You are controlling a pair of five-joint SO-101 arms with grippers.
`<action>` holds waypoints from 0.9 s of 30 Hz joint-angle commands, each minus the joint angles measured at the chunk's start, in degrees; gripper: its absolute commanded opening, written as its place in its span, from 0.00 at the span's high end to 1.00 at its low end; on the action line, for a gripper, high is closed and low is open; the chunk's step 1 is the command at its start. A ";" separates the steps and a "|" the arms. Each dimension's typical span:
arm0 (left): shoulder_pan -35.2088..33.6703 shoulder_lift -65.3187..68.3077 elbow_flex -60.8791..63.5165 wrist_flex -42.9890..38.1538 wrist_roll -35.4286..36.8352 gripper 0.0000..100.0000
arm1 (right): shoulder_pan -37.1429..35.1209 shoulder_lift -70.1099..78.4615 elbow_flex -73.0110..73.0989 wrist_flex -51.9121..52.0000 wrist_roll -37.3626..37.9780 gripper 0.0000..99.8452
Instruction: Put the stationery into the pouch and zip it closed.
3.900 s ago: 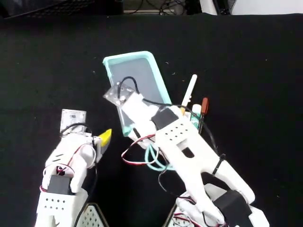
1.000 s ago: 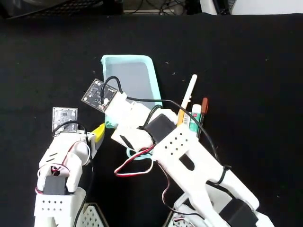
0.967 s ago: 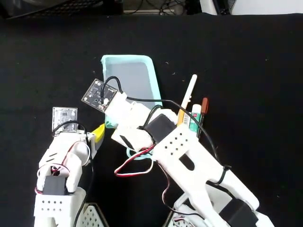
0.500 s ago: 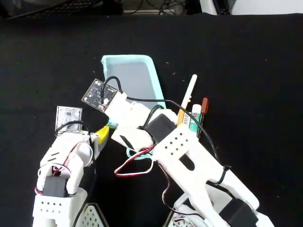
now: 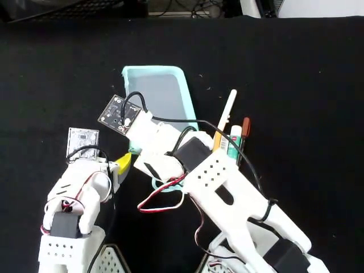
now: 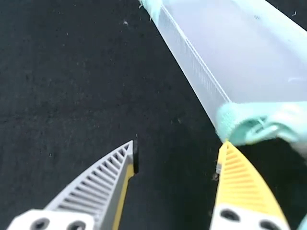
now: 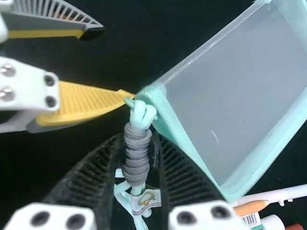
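A mint-green pouch (image 5: pixel 162 96) lies with its far end on the black table (image 5: pixel 296 85) and its near-left corner held up by the right arm, at 12 o'clock from the two arms. Its long axis runs roughly 12 to 6 o'clock, the far end leaning slightly towards 11, and the end with the zip pull points to 6 o'clock, towards the arms. The right arm (image 5: pixel 227 182) reaches across that near end. In its wrist view the black jaws are closed on the grey coiled zip pull (image 7: pixel 136 163), which is tied at the pouch's near-left corner. The left arm (image 5: pixel 79 193) sits at 7 o'clock from the pouch. Its jaws are spread wide and hold nothing, and the tip of the yellow jaw touches that same corner. The pens (image 5: pixel 230 133) lie bunched on the table at 3 o'clock from the pouch, lengthways towards 12 to 1 o'clock, not yet inside.

The step in hand looks to be opening the zip. To do it well, the left jaws would close on the corner fabric and pin it before any tug. The right jaws would then draw the pull along the zip's own line, low and parallel to the table. An upward pull would likely make the light pouch slide or lift further with it.
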 commanded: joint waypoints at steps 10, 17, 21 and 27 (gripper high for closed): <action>0.84 -0.44 -3.74 0.26 0.00 0.71 | -0.53 -2.24 -0.40 -0.18 -0.09 0.99; 0.84 -0.44 1.19 -9.32 0.09 0.71 | -0.53 -2.24 -0.40 -0.18 -0.09 0.99; 0.84 -0.44 4.44 -15.12 -0.26 0.71 | -0.53 -2.24 -0.40 -0.09 -0.09 0.99; 0.40 -0.44 8.84 -21.89 -0.44 0.71 | -0.53 -2.24 -0.40 0.18 -0.09 0.99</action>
